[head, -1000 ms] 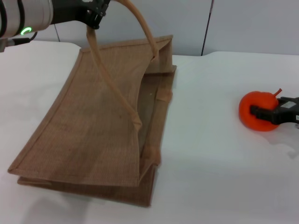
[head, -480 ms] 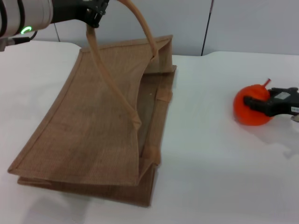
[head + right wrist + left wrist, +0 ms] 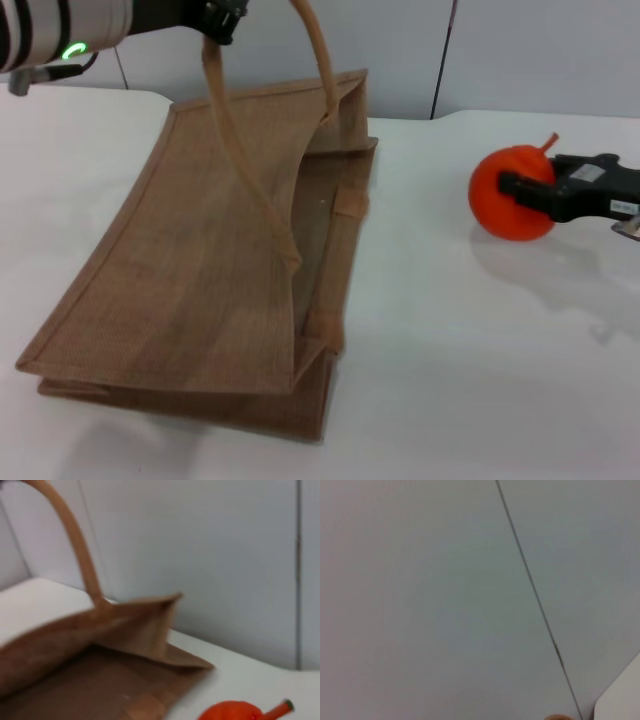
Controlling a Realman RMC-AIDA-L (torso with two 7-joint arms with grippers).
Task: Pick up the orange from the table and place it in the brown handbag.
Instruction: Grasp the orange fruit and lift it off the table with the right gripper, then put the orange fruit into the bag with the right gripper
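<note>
The orange [image 3: 510, 194], round and orange-red with a short stem, is held above the white table [image 3: 480, 350] at the right. My right gripper [image 3: 515, 187] is shut on it from the right. The orange's top also shows in the right wrist view [image 3: 234, 711]. The brown handbag [image 3: 210, 260] lies tilted on the table at the left, its mouth facing right. My left gripper [image 3: 222, 18] at the top left is shut on one loop handle [image 3: 235, 150] and holds it up. The bag's mouth also shows in the right wrist view [image 3: 125, 625].
A grey panelled wall [image 3: 500, 50] stands behind the table. Bare white tabletop lies between the bag and the orange and along the front right.
My right gripper has lifted the orange off the table and carried it left toward the bag. The left gripper has raised the handle slightly.
</note>
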